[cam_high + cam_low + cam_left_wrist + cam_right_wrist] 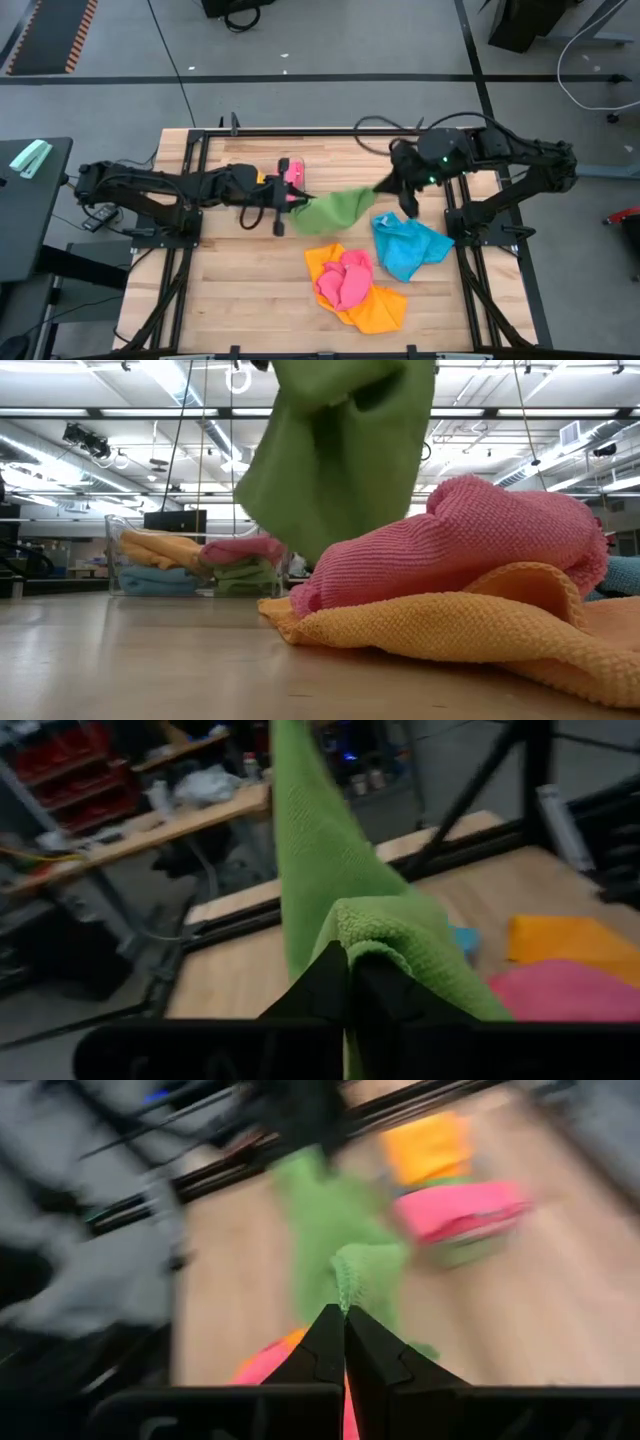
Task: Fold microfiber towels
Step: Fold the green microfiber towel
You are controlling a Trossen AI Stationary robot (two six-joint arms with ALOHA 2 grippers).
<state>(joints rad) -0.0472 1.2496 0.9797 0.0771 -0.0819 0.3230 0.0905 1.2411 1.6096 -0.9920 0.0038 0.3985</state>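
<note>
Green towel [333, 211] hangs off the tabletop [230, 290], stretched between both arms. Left gripper [284, 210] pinches one end of it, right gripper [392, 187] the other; both pairs of fingers are pressed together on cloth. Each wrist view confirms this: the left wrist view shows green terry wedged between that arm's fingers [320, 990], and the right wrist view shows a tuft of it rising from the closed fingertips [330, 1342].

Key relation: the towel's long axis runs left to right between the two grippers, sagging in the middle, with its free edge hanging below and toward the near side. Judgement: laying it flat needs both arms to come down together, and the left is nearer than the other.

Remaining towels: blue towel [408, 247] crumpled just beside the right arm; pink towel [345, 279] heaped on the orange towel [376, 308], near the middle front.

View differences: the low view shows a clear bin [180, 565] at the far side holding folded cloths, and the green towel's lower edge clear of the wood. The high and right wrist views show the span between the arms.
</note>
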